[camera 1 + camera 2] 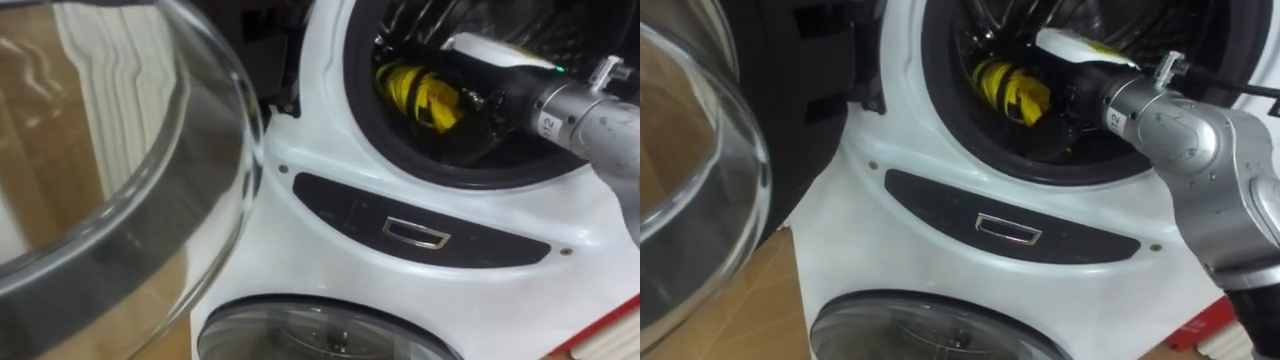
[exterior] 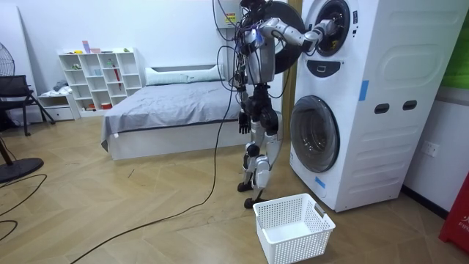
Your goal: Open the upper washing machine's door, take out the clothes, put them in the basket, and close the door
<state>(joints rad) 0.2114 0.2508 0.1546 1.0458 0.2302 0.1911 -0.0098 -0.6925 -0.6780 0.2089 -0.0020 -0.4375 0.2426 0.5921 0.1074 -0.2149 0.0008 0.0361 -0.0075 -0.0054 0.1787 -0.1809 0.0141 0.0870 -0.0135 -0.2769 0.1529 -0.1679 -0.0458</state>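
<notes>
The robot's right hand is inside the upper drum of the white washing machine, right by a bunched yellow cloth. The glass door stands swung open at left.

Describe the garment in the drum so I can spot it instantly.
Find the white stacked washing machine, then its open upper drum. Inside lies a crumpled yellow cloth next to the right hand, the one bright thing against the dark drum.
</notes>
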